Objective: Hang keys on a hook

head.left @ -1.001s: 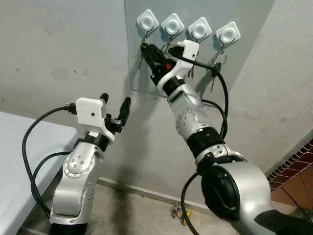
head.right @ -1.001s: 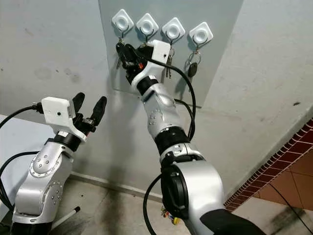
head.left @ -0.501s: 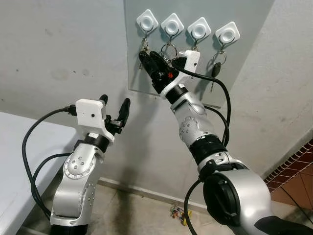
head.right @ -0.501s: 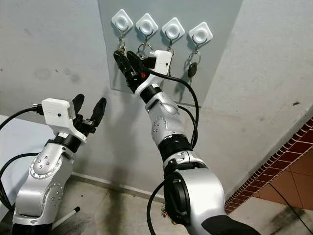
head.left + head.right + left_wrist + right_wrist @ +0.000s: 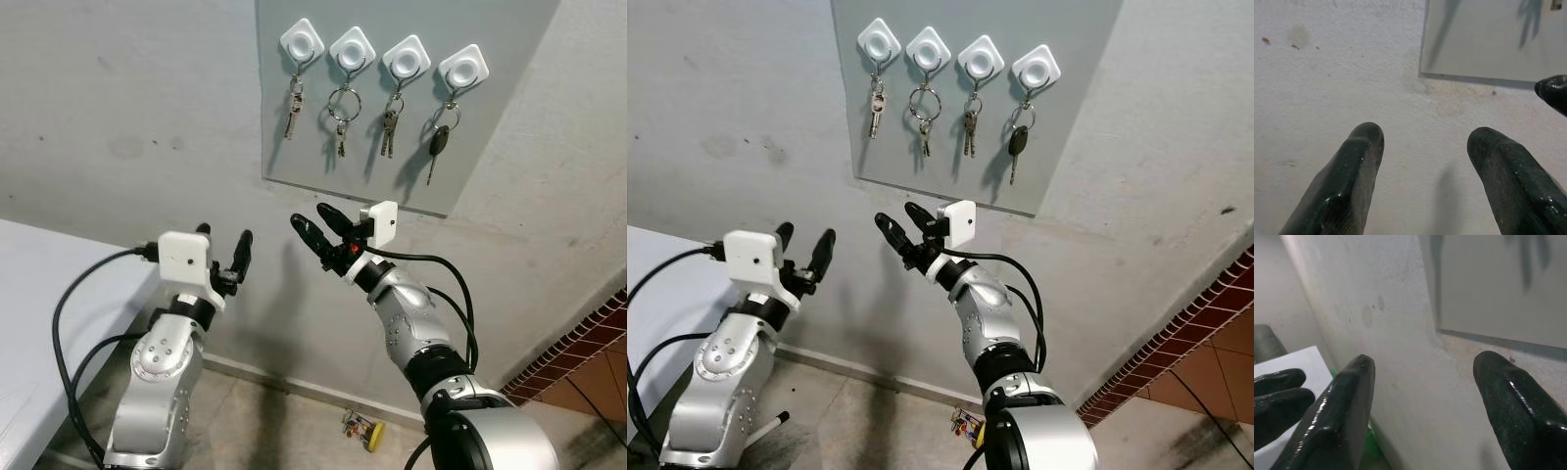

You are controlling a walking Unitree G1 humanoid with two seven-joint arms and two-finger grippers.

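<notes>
Four white hooks sit in a row on a grey wall panel [image 5: 490, 117], and a set of keys hangs from each. The first hook [image 5: 301, 41] holds a small key [image 5: 293, 103]. From the second hook [image 5: 353, 47] hangs a large key ring [image 5: 342, 104]. A key pair [image 5: 390, 129] and a black-headed key [image 5: 434, 145] hang further right. My right gripper [image 5: 315, 225] is open and empty, just below the panel. My left gripper [image 5: 223, 240] is also open and empty, lower left of it, facing the bare wall.
A white table [image 5: 29, 323] runs along the left. A small yellow and green object [image 5: 362, 428] lies on the floor by the wall base. Red tiling [image 5: 588, 343] starts at the far right.
My right gripper has let go at the hooks and dropped down away from the panel. The key ring now hangs free on the second hook. The left arm has barely moved.
</notes>
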